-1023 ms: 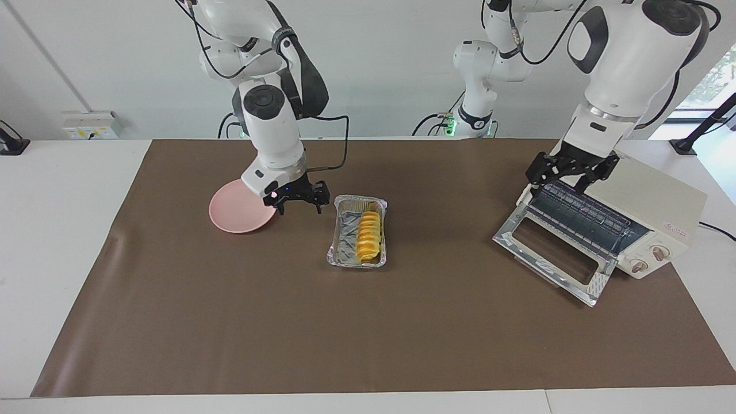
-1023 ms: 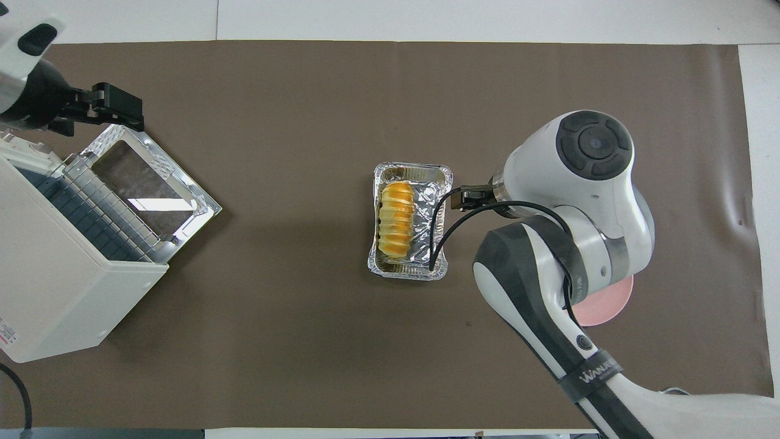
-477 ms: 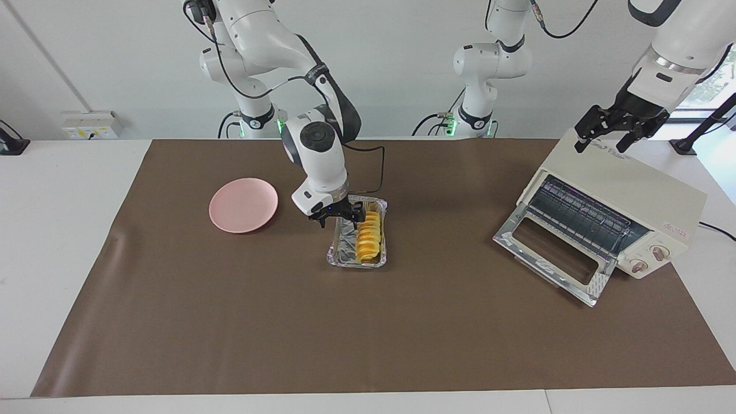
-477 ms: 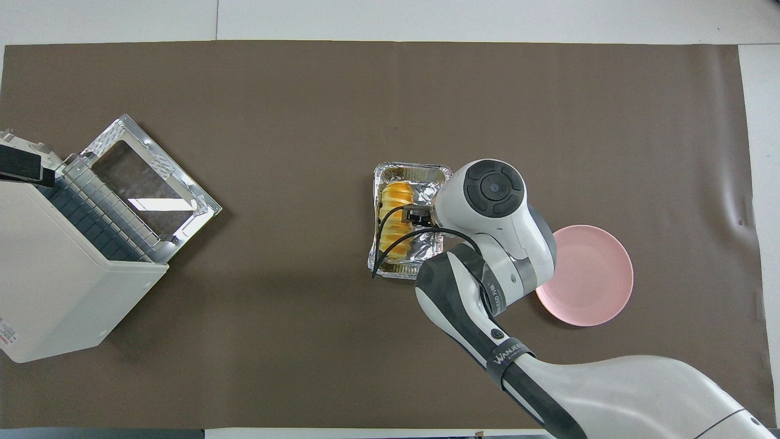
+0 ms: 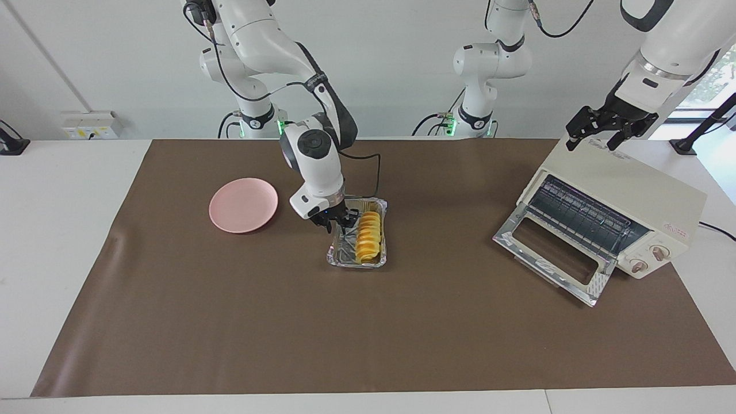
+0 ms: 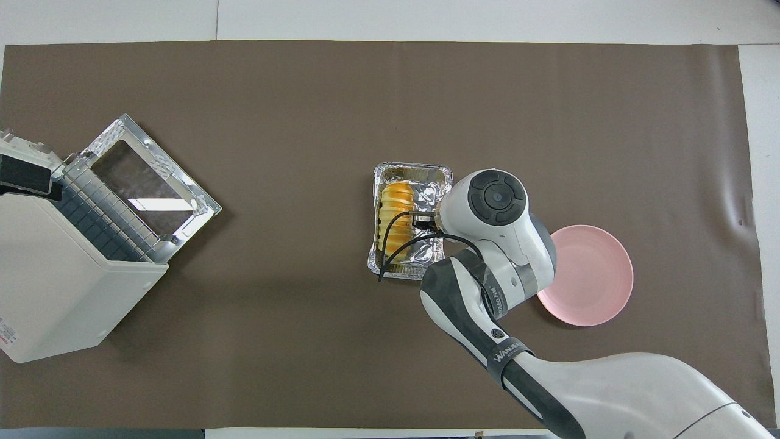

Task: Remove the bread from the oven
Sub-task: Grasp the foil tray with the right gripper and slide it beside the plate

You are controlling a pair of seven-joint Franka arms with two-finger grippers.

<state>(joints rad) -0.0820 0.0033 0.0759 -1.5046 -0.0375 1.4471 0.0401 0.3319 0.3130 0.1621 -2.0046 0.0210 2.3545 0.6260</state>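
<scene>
The bread (image 5: 368, 237) (image 6: 396, 219), a ridged golden-yellow loaf, lies in a silver foil tray (image 5: 345, 256) (image 6: 414, 174) in the middle of the brown mat, outside the oven. My right gripper (image 5: 336, 221) is down at the tray's side wall toward the pink plate, right beside the loaf. In the overhead view its own wrist covers most of it. The cream oven (image 5: 632, 195) (image 6: 55, 292) stands at the left arm's end of the table, its glass door (image 5: 552, 253) dropped open and its rack bare. My left gripper (image 5: 598, 135) hangs open over the oven's top.
A pink plate (image 5: 243, 204) (image 6: 594, 274) lies on the mat toward the right arm's end, beside the tray. The right arm's black cable (image 6: 390, 244) loops over the tray. The open oven door juts out over the mat.
My right gripper has shifted a little from above the foil tray's plate-side edge and sunk beside the bread. My left gripper has shifted across, still high up, to above the oven's top.
</scene>
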